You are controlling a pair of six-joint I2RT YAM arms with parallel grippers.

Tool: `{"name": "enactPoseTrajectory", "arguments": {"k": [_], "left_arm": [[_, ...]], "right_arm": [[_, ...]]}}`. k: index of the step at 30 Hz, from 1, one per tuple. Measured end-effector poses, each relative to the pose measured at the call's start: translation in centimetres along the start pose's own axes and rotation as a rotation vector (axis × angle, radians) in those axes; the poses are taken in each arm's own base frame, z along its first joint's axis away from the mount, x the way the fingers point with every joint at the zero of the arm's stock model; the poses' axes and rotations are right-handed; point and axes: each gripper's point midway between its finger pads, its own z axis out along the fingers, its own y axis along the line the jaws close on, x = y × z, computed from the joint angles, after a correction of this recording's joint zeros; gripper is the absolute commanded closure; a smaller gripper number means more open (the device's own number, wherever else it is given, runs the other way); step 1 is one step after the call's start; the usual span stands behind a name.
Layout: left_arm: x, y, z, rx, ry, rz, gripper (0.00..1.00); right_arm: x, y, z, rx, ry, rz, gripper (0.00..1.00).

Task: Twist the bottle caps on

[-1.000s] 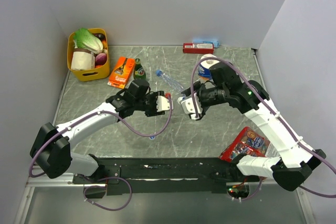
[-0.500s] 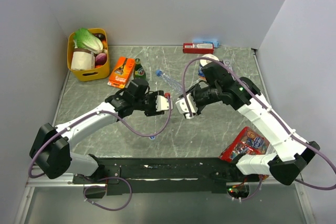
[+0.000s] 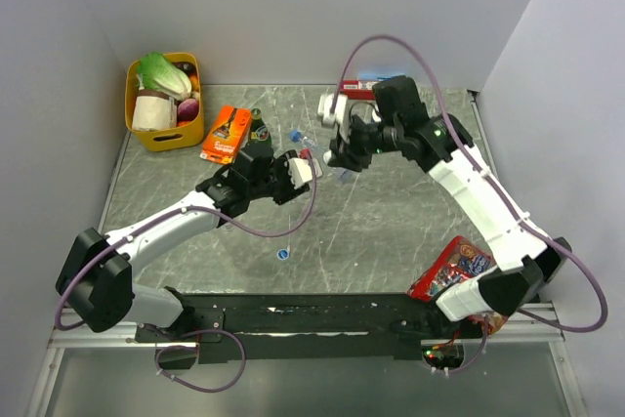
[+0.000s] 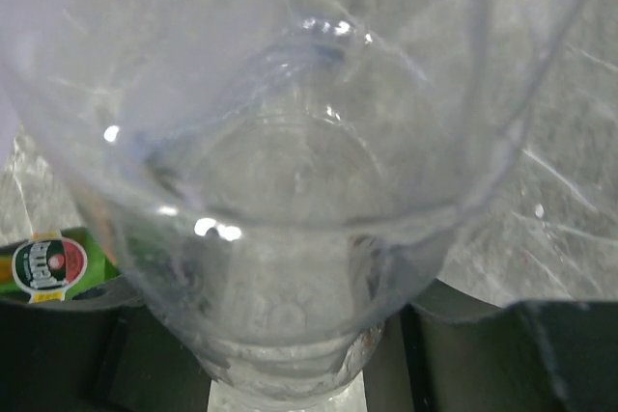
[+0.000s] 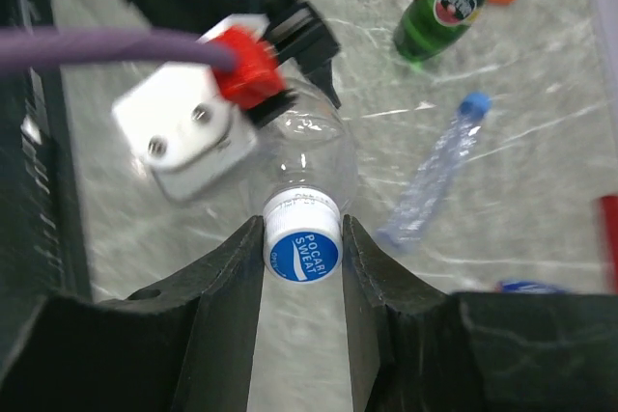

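My left gripper (image 3: 305,169) is shut on the body of a clear bottle (image 4: 290,142), which fills the left wrist view; my dark fingers (image 4: 68,354) flank it. In the right wrist view my right gripper (image 5: 301,238) is shut on a bottle cap (image 5: 302,243) with a blue top and white side, sitting on that bottle's neck. In the top view the right gripper (image 3: 338,155) meets the left one above the table's middle. A second clear bottle (image 5: 430,180) with a blue cap (image 5: 473,103) lies on the table. A loose blue cap (image 3: 282,253) lies nearer the front.
A dark green glass bottle (image 3: 259,130) and an orange pack (image 3: 227,134) lie at the back left. A yellow basket (image 3: 146,129) of groceries stands in the far left corner. A red snack bag (image 3: 464,266) lies front right.
The right arm has swung up and toward the back, and its gripper now comes at the bottle's cap from the far side. The left gripper has shifted slightly toward the back with the bottle.
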Motion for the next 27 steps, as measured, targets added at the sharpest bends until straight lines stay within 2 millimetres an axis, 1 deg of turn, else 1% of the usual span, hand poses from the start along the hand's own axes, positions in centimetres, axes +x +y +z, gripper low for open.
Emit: {"name": "enactPoseTrajectory", "arguments": {"k": [3, 9, 10, 12, 13, 14, 15, 16, 18, 19, 21, 22, 24, 25, 27], "left_arm": [[0.1, 0.7, 0.2, -0.044, 0.005, -0.044, 0.99], [0.3, 1.2, 0.8, -0.107, 0.019, -0.121, 0.99], [0.3, 1.2, 1.0, -0.113, 0.02, -0.129, 0.99], [0.5, 1.0, 1.3, -0.118, 0.026, -0.146, 0.99], [0.6, 1.0, 1.3, -0.119, 0.03, -0.149, 0.99], [0.7, 1.0, 1.4, -0.12, 0.034, -0.151, 0.99], [0.7, 1.0, 1.3, -0.12, 0.035, -0.151, 0.99], [0.6, 1.1, 1.3, -0.121, 0.034, -0.148, 0.99], [-0.1, 1.3, 1.3, -0.12, 0.019, -0.134, 0.99], [-0.4, 1.4, 1.3, -0.117, 0.01, -0.124, 0.99], [-0.7, 1.1, 1.2, -0.089, -0.005, -0.1, 0.99], [-0.6, 0.9, 1.0, -0.062, -0.004, -0.085, 0.99], [-0.5, 0.3, 0.7, -0.012, -0.012, -0.053, 0.99], [-0.4, -0.1, 0.5, 0.021, -0.015, -0.035, 0.99], [-0.2, -0.8, 0.1, 0.075, -0.018, 0.004, 0.99]], "right_arm": [[-0.5, -1.3, 0.4, 0.021, -0.031, 0.207, 1.0], [-0.3, -3.1, 0.8, 0.057, -0.075, 0.598, 1.0], [-0.3, -3.3, 0.9, 0.062, -0.077, 0.638, 0.86], [-0.2, -3.5, 1.1, 0.064, -0.078, 0.688, 0.66], [-0.1, -3.6, 1.2, 0.061, -0.078, 0.699, 0.54], [0.0, -3.7, 1.3, 0.055, -0.078, 0.702, 0.49], [0.0, -3.8, 1.2, 0.047, -0.08, 0.7, 0.46], [-0.2, -3.7, 1.1, 0.029, -0.083, 0.692, 0.4], [-1.0, -3.9, 0.2, -0.006, -0.099, 0.654, 0.36], [-1.8, -4.2, -0.6, -0.018, -0.114, 0.618, 0.33], [-3.4, -5.2, -2.4, -0.014, -0.16, 0.528, 0.32], [-4.3, -5.9, -3.8, -0.005, -0.188, 0.445, 0.31], [-5.1, -6.0, -5.7, 0.003, -0.212, 0.31, 0.31], [-5.2, -5.7, -6.4, 0.005, -0.214, 0.225, 0.3], [-4.8, -3.5, -6.9, -0.025, -0.192, 0.066, 0.31]]}}
